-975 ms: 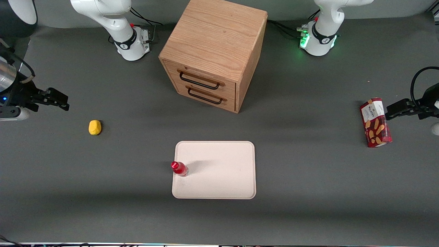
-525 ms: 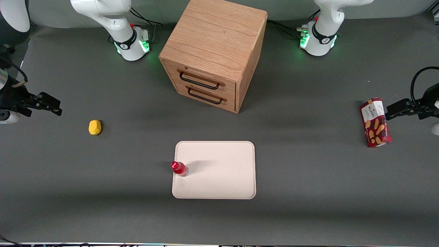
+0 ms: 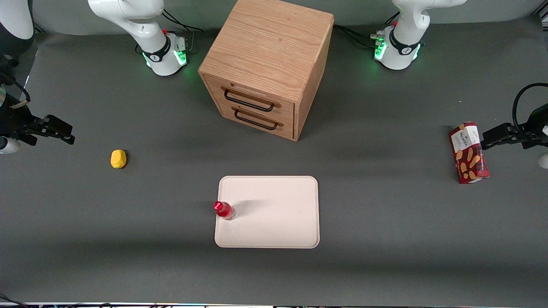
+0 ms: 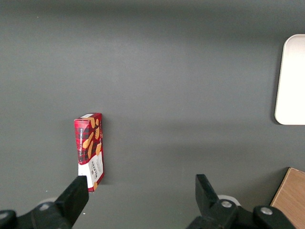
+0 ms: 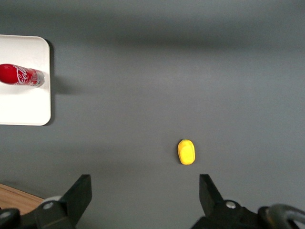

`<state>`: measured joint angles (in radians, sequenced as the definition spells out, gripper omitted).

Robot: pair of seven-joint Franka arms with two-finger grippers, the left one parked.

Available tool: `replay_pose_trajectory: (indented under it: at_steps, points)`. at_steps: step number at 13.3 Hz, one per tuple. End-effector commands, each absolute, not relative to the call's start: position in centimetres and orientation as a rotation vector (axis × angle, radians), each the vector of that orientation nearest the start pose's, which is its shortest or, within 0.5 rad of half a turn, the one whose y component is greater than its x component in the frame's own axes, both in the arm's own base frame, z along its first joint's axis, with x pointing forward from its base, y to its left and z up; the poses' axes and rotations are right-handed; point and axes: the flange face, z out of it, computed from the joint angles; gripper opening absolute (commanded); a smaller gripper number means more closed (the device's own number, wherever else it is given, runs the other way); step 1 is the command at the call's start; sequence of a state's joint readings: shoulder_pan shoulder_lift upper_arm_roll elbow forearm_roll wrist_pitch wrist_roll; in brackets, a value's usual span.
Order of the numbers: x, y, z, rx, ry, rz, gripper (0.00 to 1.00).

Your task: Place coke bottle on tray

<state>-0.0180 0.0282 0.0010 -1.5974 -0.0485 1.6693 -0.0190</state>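
Observation:
The coke bottle (image 3: pixel 224 210) (image 5: pixel 21 76), small and red with a clear base, stands on the pale cream-pink tray (image 3: pixel 274 218) (image 5: pixel 21 107), close to the tray edge that faces the working arm's end of the table. My gripper (image 3: pixel 64 131) (image 5: pixel 145 193) hangs open and holds nothing at the working arm's end of the table, well away from the tray and bottle. Its two black fingers (image 5: pixel 78 193) stand wide apart over bare grey table.
A small yellow object (image 3: pixel 118 158) (image 5: pixel 186 151) lies on the table between my gripper and the tray. A wooden two-drawer cabinet (image 3: pixel 267 64) stands farther from the front camera than the tray. A red snack box (image 3: pixel 469 152) (image 4: pixel 89 151) sits toward the parked arm's end.
My gripper has drawn back toward the working arm's end of the table, farther from the tray. The bottle and tray have not moved.

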Motion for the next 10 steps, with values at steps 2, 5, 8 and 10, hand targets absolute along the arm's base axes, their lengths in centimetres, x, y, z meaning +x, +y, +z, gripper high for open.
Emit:
replay_pose_trajectory:
  at_steps: [2, 5, 8, 10]
  points:
    - [55.98, -1.33, 60.78, -3.163, -0.024, -0.029, 1.0]
    - [55.8, -0.96, 60.89, -3.126, -0.013, -0.008, 1.0]
    - [55.78, -0.95, 60.88, -3.126, -0.013, -0.005, 1.0]
    - [55.78, -0.95, 60.88, -3.126, -0.016, -0.005, 1.0]
